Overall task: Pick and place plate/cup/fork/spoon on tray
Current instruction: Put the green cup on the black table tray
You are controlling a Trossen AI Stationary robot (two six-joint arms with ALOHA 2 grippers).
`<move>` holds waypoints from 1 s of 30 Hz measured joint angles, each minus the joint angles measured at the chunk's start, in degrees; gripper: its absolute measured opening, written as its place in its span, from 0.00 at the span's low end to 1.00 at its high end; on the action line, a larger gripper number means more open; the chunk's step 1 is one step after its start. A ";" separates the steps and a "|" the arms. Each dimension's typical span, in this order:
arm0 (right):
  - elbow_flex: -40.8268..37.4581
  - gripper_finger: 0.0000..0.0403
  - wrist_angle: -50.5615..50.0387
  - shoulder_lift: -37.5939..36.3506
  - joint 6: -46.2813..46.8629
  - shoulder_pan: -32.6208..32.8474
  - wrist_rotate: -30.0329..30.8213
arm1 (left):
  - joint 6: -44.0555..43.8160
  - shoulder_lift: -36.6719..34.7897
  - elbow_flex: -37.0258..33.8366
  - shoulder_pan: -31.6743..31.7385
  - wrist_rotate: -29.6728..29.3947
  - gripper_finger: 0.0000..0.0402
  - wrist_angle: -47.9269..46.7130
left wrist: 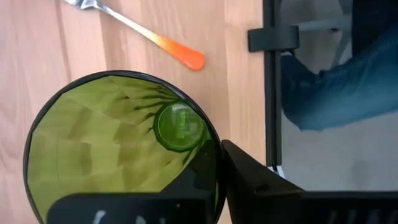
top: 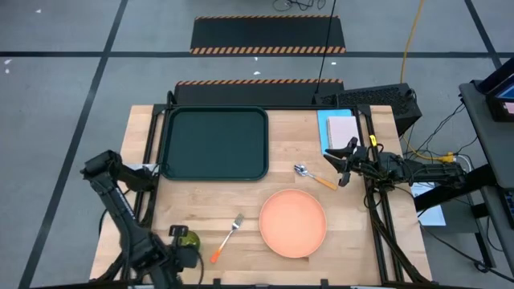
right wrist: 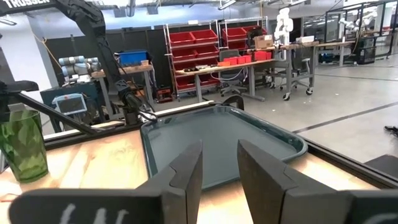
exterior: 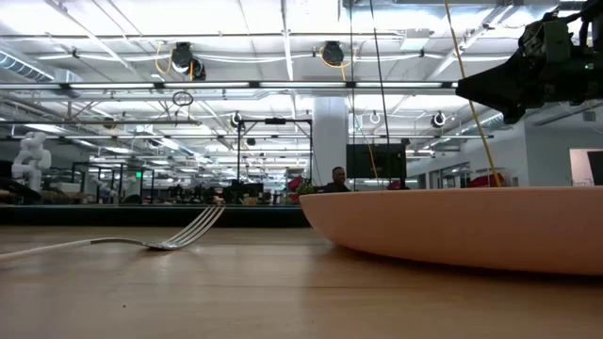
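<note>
Green translucent tumbler cup fills the left wrist view, seen from above w/ the left hand clenched on its rim, one dark finger inside the wall near the edge; beyond it lies the orange handle of the slim silver-tined fork on the wooden surface. Risk, as I judge it: a pinch on one thin wall could let the cup tilt or slip on the lift, and a swing could clip the fork. High view alone gives the layout: cup at the near-left corner, fork just beside it, large round salmon-orange plate to its right, silver-bowled orange-handled spoon near the right hand, and the dark green rectangular tray w/ nothing on it, well apart at the far left. So the cup has a long carry. Low view adds what the top-down can't: fork tines arch up off the surface, plate has a raised wall. Right wrist view shows right hand parted, grasping nothing, facing the tray, and the cup upright.
</note>
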 joint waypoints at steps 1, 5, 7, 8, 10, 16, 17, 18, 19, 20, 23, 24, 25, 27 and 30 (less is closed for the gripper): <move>0.00 0.24 -0.02 0.00 0.39 0.00 -0.01 | 1.87 -0.04 0.39 1.01 0.82 0.02 -0.01; 0.00 0.24 -0.06 0.00 2.88 0.00 -0.03 | 8.79 -0.07 1.89 5.35 3.73 0.02 -1.90; 0.00 0.24 -0.10 0.00 3.65 0.00 -0.03 | 13.02 -0.07 3.38 7.75 4.46 0.02 -3.63; 0.00 0.24 -0.14 0.00 4.05 0.00 -0.05 | 15.27 -0.07 4.46 9.02 5.40 0.02 -5.51; 0.02 0.24 -0.22 0.00 4.36 0.00 -0.05 | 19.48 -0.07 7.32 12.09 7.18 0.02 -10.76; 0.17 0.24 -3.11 0.06 6.00 0.00 -0.16 | 30.62 -0.12 16.12 22.49 3.57 0.02 -23.16; 0.17 0.24 -3.39 0.11 6.91 0.00 -0.23 | 32.66 -0.12 17.06 24.00 2.49 0.02 -23.97; 0.17 0.24 -3.51 0.11 7.89 0.00 -0.27 | 34.94 -0.18 17.69 25.80 1.66 0.02 -23.82; 0.17 0.24 -3.46 0.11 9.30 0.00 -0.37 | 37.42 -0.29 18.27 27.70 1.53 0.02 -23.36; 0.16 0.24 -3.03 0.11 11.19 0.00 -0.71 | 39.61 -0.63 18.77 29.26 1.66 0.02 -23.26; -0.02 0.24 -0.45 0.11 14.91 0.13 -4.09 | 46.15 -1.95 20.56 34.87 1.40 0.03 -23.63; -0.12 0.24 0.16 0.11 15.12 0.21 -5.43 | 48.32 -2.67 21.05 36.82 1.12 0.03 -23.49; -0.13 0.24 0.55 0.13 15.19 0.33 -6.73 | 49.89 -3.40 21.39 38.79 0.63 0.03 -23.40; -0.13 0.24 0.59 0.13 15.63 0.84 -7.42 | 53.29 -4.61 21.46 43.32 -1.02 0.02 -23.59; -0.16 0.24 -0.79 0.47 16.02 1.64 -7.44 | 57.55 -6.20 21.46 50.65 -3.32 0.02 -23.45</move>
